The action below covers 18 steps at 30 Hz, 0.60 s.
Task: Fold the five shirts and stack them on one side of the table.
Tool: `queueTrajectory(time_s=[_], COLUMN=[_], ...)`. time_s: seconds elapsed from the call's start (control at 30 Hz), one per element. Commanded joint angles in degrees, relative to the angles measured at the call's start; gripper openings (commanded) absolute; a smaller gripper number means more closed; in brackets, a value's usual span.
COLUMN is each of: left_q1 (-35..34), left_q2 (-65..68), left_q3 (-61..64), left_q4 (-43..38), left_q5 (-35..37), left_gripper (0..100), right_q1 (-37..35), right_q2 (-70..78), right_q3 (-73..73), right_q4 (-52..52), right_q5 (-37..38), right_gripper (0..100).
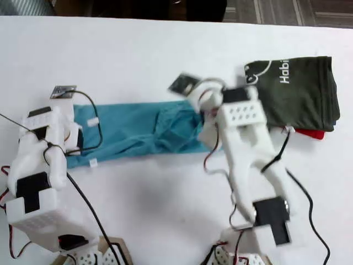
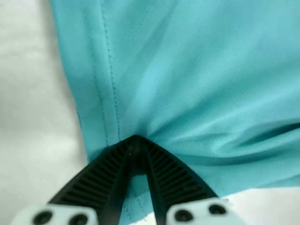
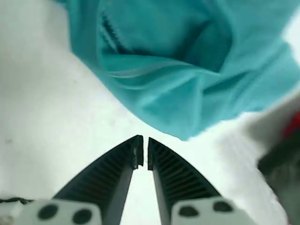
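High view: green shirt (image 1: 298,91) and red shirt (image 1: 311,133) apparently stacked at two o'clock, teal shirt (image 1: 132,130) half-folded centrally, left jaws grasping its hem, right jaws slightly open and empty.

A white desk (image 1: 138,49) spans the scene under even light. Beyond its far edge, grey tiled floor (image 1: 287,11) lies right, a dark shape (image 1: 154,6) centre.
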Motion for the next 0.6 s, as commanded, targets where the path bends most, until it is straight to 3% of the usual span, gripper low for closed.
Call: queueTrajectory(time_s=[0.0, 0.2, 0.4, 0.57], left_q1=[-2.2, -2.2, -2.2, -2.2], left_q2=[0.35, 0.35, 0.35, 0.35], left_q3=[0.4, 0.4, 0.4, 0.4], left_q4=[-0.79, -0.79, -0.79, -0.79], left_q5=[0.44, 0.44, 0.53, 0.62], left_gripper=[3, 3, 3, 3], right_q1=[-4.62, -6.99, -7.08, -7.16], right_q2=[-7.08, -4.26, 5.14, 10.51], right_q3=[9.14, 12.66, 12.31, 5.98], right_q4=[-7.96, -23.78, -41.63, -45.76], right_q5=[-0.53, -8.26, -9.58, -9.58], right_gripper=[2.3, 2.2, 2.2, 2.2])
